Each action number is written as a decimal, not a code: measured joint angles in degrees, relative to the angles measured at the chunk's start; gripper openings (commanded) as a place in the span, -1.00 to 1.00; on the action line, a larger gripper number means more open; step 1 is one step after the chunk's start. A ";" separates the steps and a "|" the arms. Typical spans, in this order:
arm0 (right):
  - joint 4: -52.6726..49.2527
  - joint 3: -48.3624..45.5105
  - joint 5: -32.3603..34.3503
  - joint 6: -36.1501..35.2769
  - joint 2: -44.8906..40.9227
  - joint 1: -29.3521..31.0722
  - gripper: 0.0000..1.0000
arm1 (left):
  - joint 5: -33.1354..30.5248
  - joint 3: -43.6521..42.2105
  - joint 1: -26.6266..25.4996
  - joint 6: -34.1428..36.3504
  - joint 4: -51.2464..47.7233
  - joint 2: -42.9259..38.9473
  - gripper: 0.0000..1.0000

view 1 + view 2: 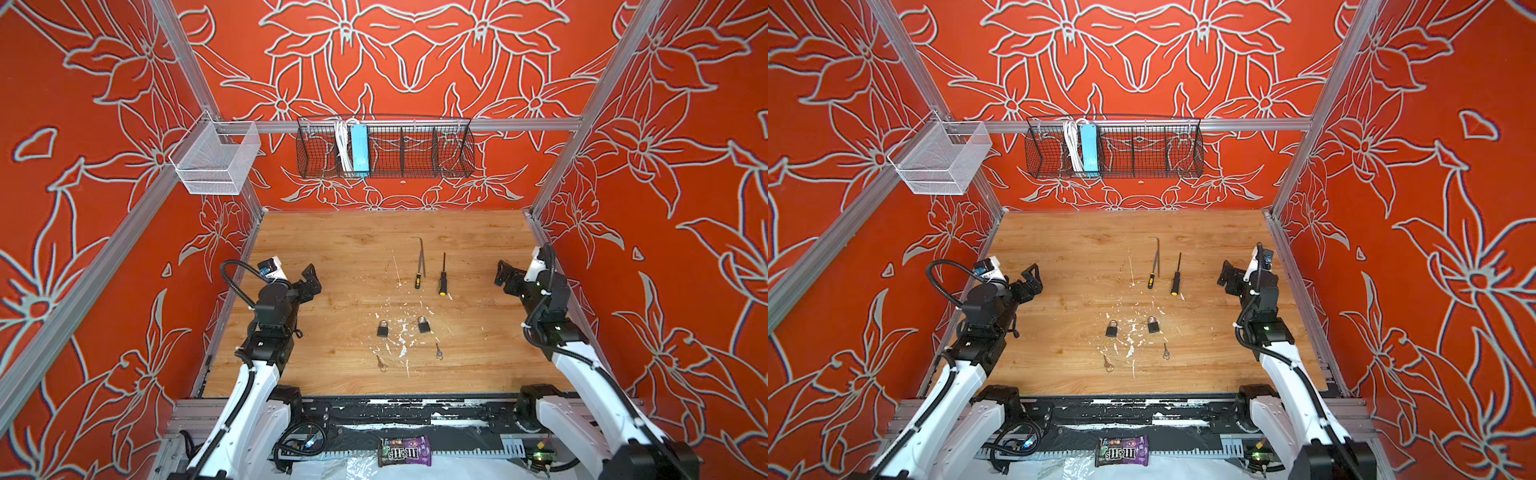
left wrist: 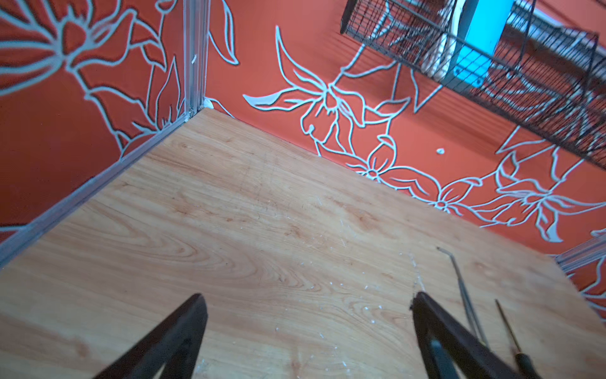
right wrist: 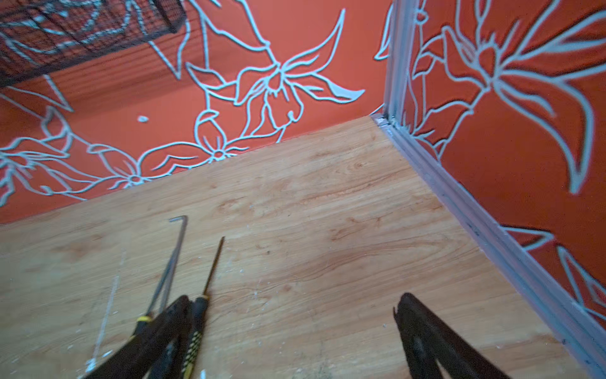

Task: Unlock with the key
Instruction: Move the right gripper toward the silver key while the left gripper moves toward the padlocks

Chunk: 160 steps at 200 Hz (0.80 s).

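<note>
**Top views.** In both top views, two small black padlocks lay on the tabletop [image 1: 332, 249] about midway between its left and right edges and closer to the near edge. The left padlock [image 1: 383, 329] and right padlock [image 1: 423, 324] were well apart, shackles toward the far edge. The left key [image 1: 381, 363] and right key [image 1: 438, 351] each lay flat between its padlock and the near edge, touching nothing. Which key fitted which lock could not be determined. The left pincer [image 1: 312, 279] hung by the left edge and the right pincer [image 1: 501, 275] by the right edge. Both were spread wide, empty and well away from the keys.

**Left wrist view.** The left pincer [image 2: 308, 297] showed open jaws with bare tabletop between them. A hooked tool [image 2: 462, 288] and a screwdriver [image 2: 506, 325] lay beyond one finger. No key or padlock appeared.

**Right wrist view.** The right pincer [image 3: 294, 297] stood open and held nothing. The same two tools lay near one finger. No key or padlock appeared here either.

**Handling.** Each key was judged thin, stiff, light and smooth. Lying flat, it would offer little edge and tend to skate. Grasp the bow end, leaving the blade free. Each padlock was judged dense, rigid and slippery, likely to slide or twist under insertion force. Clamp its body across the flat sides. The keyways were too small to see.
</note>
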 measured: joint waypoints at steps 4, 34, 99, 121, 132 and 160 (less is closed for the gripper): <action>-0.57 -0.15 -0.50 1.03 -0.83 0.00 0.95 | 0.09 -0.11 0.00 -0.81 -0.11 -0.68 0.95; -7.17 -0.39 -1.64 7.23 -4.90 0.00 0.95 | -0.04 -0.07 0.00 -6.32 -2.93 -3.91 0.95; -23.32 5.60 -8.90 8.94 -0.42 0.02 0.95 | 6.23 9.01 0.02 -11.98 -17.51 1.95 0.95; -26.56 6.62 -11.76 8.52 0.83 0.92 0.95 | 11.30 9.03 0.00 -13.51 -20.87 2.89 0.95; -29.31 7.61 -12.02 8.33 1.95 2.60 0.94 | 13.40 9.03 -0.11 -14.21 -22.21 3.32 0.95; -35.93 11.58 -11.32 7.58 5.86 9.44 0.88 | 16.50 9.99 -3.50 -15.93 -26.21 4.31 0.95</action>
